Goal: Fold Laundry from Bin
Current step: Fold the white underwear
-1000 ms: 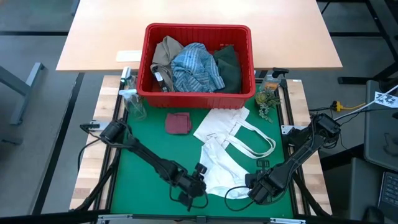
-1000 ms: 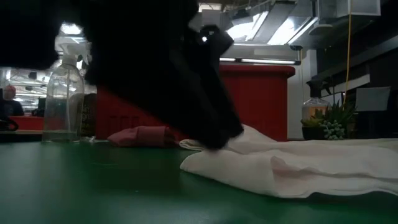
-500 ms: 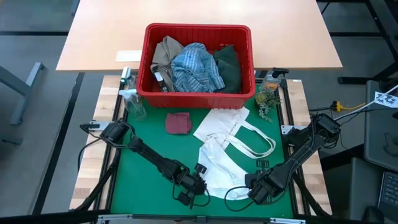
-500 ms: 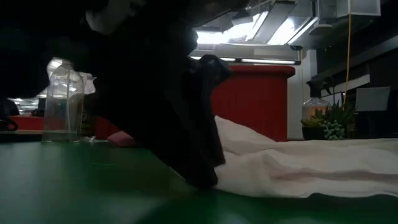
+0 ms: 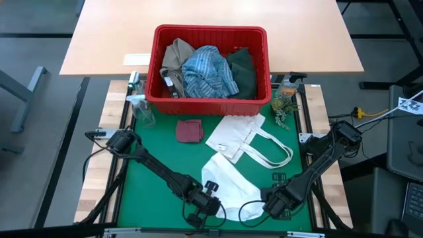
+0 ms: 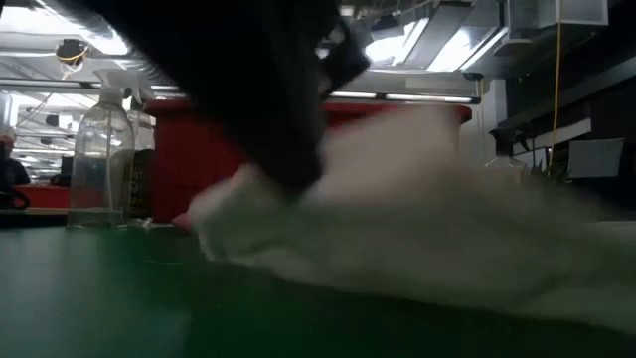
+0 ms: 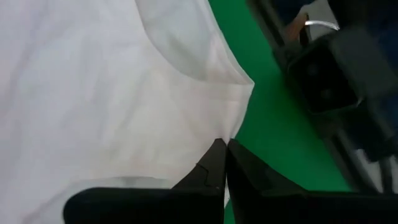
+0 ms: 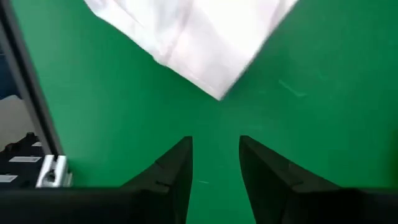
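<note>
The red bin (image 5: 210,97) stands at the far side and holds a tan garment (image 5: 176,56), a blue-white striped shirt (image 5: 208,71) and a dark green garment (image 5: 243,69). A small maroon cloth (image 5: 190,130) lies flat on the green mat. Near the front edge a small white cloth (image 5: 231,188) is held by my left gripper (image 5: 210,190), which is shut on it. My right gripper (image 8: 215,155) hovers open over bare mat just right of the cloth's near corner (image 8: 205,68), fingers pointing down. My left gripper pinches the white cloth at its edge (image 7: 219,138) between the two shut fingertips. The fingers slant down from the near left side. That part of the cloth (image 6: 328,189) is raised off the mat, and the rest trails down onto it, slack.
A flat white tote bag (image 5: 248,139) with loop handles lies on the mat between the bin and the white cloth. A clear spray bottle (image 5: 141,109) stands at the bin's left, a small potted plant (image 5: 284,100) at its right. A wooden table (image 5: 99,39) lies behind.
My left gripper has shut on the white cloth's edge and risen, tipping as it went. The held side of the cloth has come up off the mat and the cloth has drawn away from the tote bag toward the near edge; its far right part still lies down.
</note>
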You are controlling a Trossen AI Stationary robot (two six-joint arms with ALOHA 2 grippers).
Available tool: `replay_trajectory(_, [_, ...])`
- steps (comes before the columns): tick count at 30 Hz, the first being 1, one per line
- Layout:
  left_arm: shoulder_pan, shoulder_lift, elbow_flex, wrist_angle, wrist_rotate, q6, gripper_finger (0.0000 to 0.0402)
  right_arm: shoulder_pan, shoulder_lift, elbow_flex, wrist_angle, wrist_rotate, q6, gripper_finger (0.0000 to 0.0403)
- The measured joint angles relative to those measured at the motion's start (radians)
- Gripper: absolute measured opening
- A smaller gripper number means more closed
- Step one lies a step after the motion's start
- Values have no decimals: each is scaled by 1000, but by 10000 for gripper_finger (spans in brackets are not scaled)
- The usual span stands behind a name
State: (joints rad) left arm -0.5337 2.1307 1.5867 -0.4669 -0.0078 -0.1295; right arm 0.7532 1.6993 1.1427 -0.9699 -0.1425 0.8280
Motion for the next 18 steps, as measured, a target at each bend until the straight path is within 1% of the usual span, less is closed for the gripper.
replay_trajectory(3, [6,0,47,-36,-10,0,1,0,0,17,-2,0,-31,131])
replay_trajectory(9, [52,0,116,-36,-31,0,1,0,0,70,-2,0,-108,131])
replay_trajectory(18, [154,-1,120,19,-37,9,0,0,0,103,2,8,-203,131])
